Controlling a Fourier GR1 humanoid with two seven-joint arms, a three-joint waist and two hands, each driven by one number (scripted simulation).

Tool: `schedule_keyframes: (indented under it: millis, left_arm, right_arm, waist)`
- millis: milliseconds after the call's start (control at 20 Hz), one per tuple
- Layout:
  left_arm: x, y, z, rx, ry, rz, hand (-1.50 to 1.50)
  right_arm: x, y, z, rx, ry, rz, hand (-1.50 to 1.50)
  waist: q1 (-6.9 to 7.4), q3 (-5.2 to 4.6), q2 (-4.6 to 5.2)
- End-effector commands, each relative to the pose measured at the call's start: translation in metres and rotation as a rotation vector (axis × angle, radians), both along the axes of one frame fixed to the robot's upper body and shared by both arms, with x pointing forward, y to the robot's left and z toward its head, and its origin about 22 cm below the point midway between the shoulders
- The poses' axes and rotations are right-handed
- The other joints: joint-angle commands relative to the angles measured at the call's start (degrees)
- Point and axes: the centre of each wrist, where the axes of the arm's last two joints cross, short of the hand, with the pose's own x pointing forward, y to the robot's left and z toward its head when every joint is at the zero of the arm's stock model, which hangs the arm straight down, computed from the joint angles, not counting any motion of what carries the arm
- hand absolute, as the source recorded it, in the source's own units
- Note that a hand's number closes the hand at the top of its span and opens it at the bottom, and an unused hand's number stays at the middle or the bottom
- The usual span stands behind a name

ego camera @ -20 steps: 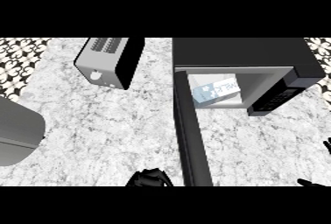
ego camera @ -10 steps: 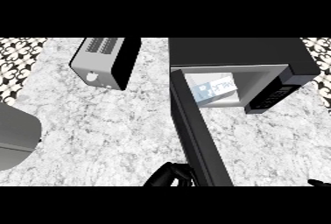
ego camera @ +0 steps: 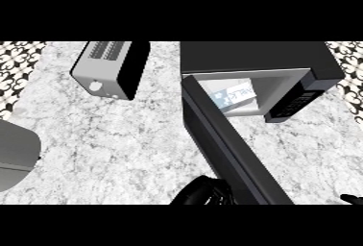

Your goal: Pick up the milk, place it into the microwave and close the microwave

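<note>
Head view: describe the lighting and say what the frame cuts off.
Head view: light is even; the counter is pale, without strong shadows; the microwave has a lit cavity showing the milk; the black door and left hand merge in tone; the lower edge cuts off most of the right hand.
</note>
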Motion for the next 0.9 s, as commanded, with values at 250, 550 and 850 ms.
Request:
schedule_keyframes:
  millis: [250,550,850]
  left_arm:
    - [-0.001,-0.024,0.014,-0.087,-0.055,0.014,-1.50]
    - [0.018,-0.030,0.028,-0.109,-0.102,0.099,1.50]
    - [0.050,-0.035,0.050,-0.124,-0.128,0.161,1.50]
  right_arm:
    - [0.027,0.014,0.019,0.090,-0.163,0.223,-1.50]
    - [0.044,0.023,0.033,0.101,-0.176,0.252,-1.50]
    - [0.060,0.030,0.051,0.092,-0.178,0.317,-1.50]
  waist:
    - [-3.69,-0.21,0.31]
    - [-5.84,-0.21,0.64]
    - [-9.31,-0.21,1.37]
